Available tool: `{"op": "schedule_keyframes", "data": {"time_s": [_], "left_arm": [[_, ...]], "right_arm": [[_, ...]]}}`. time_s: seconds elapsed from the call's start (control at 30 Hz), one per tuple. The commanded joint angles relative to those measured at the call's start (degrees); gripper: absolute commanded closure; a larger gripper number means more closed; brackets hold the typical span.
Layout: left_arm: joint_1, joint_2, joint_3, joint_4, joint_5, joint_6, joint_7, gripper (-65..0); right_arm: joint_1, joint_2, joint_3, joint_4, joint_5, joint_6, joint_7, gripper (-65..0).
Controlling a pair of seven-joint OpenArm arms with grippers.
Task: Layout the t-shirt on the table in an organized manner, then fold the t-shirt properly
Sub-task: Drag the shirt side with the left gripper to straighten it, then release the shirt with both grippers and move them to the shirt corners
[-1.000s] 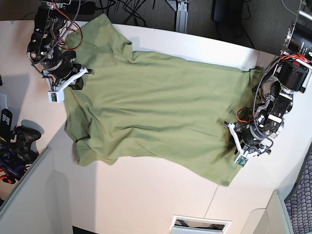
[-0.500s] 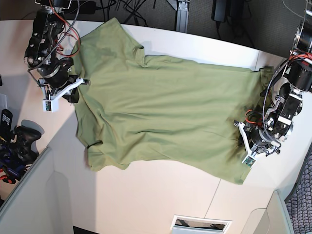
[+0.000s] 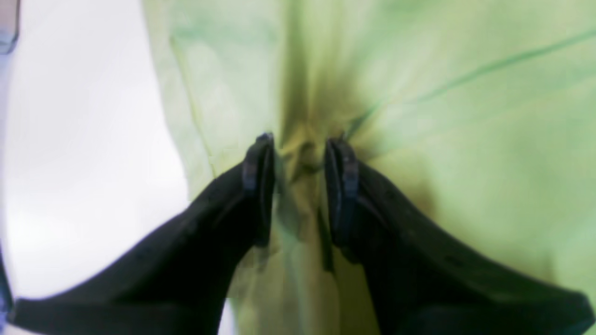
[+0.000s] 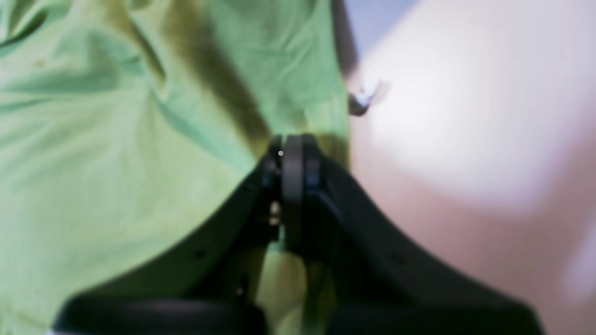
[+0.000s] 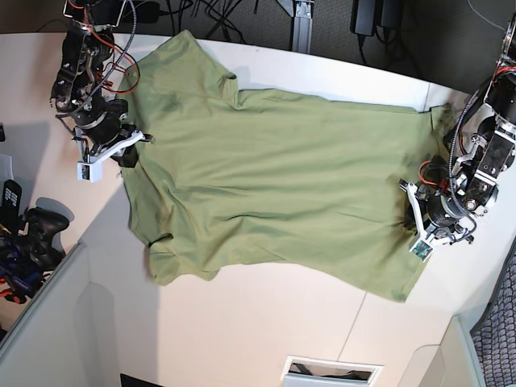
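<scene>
t-shirt lies spread on the table, long axis running left-right in base view, hem toward the right edge, collar end left. Left gripper low at the hem edge, jaws partly apart with a bunched fold pinched between them. Right gripper at the opposite cloth edge, jaws fully closed, clamping fabric.
</scene>
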Motion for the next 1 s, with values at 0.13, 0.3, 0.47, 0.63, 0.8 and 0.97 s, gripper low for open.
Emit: {"op": "schedule_keyframes", "data": {"time_s": [0.13, 0.3, 0.47, 0.63, 0.8, 0.97], "left_arm": [[-1.6, -2.8, -0.4, 5.0, -0.9, -0.2, -1.0, -19.7], [-1.5, -4.5, -0.4, 10.0, -2.1, -0.2, 0.0, -19.8], [-0.5, -8.4, -0.4, 14.8, -4.5, -0.9, 1.2, -19.8], [3.9, -13.4, -2.6, 20.4, -7.3, -1.6, 1.9, -19.8], [10.7, -15.2, -10.6, 24.3, -13.4, -6.2, 4.5, -19.8], [17.8, -15.3, -19.4, 27.4, -17.8, -13.4, 4.9, -19.8]], "right_arm": [[2.7, 1.0, 0.3, -2.3, -1.3, -0.2, 1.2, 0.0], [4.7, 1.0, 0.4, -2.4, -1.4, -0.2, 1.3, 0.0], [4.7, 0.8, 3.1, 4.2, 1.7, -0.2, -2.1, 0.0], [4.0, 0.8, 8.4, 14.0, 8.9, -0.2, -10.3, 0.0], [-2.7, 0.8, 12.5, 20.4, 14.6, -0.1, -13.6, 0.0], [-12.7, 0.8, 15.6, 23.3, 18.3, 0.0, -14.6, -16.4]]}}
